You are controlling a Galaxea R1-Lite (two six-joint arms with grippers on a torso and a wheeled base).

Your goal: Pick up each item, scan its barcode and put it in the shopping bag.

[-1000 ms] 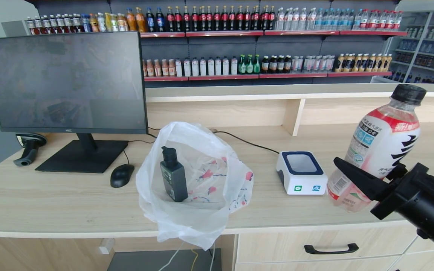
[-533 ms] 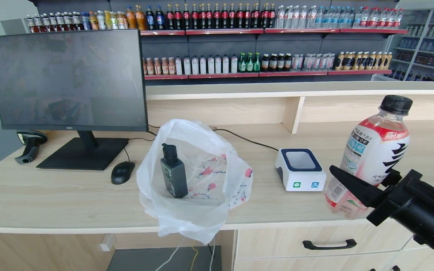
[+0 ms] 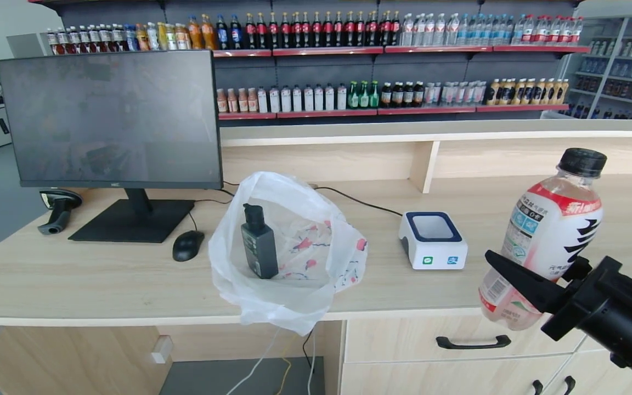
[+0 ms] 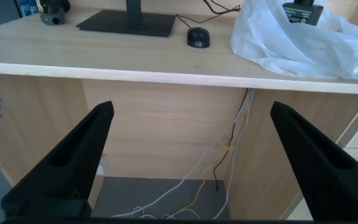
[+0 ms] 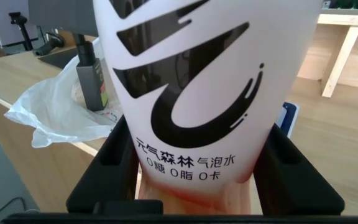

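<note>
A: Where do we have the drink bottle [image 3: 547, 236]?

B: It is in our right gripper [image 3: 532, 266], clear of the counter [image 3: 102, 285] and to the right of the scanner [image 3: 432, 241], well apart from it. It stands nearly upright with its black cap leaning slightly to the right.

A: And how does it sit against the fingers [image 5: 107, 165]?

B: In the right wrist view we see one dark finger on each side of the lower body, pressed against the label, so the bottle is clamped between them. The grip is low, and most of the bottle rises above the fingers. In the head view its barcode [image 3: 495, 285] shows just below the near finger.

A: What about our left gripper [image 4: 191, 158]?

B: Its two fingers are spread wide with nothing between them. It hangs in front of the counter, above the edge.

A: And the shopping bag [image 3: 316, 274]?

B: It lies open on the counter, left of the scanner, with a dark pump bottle [image 3: 259, 244] upright inside. The mouse [image 3: 187, 245] is just beside the bag, on its left.
</note>
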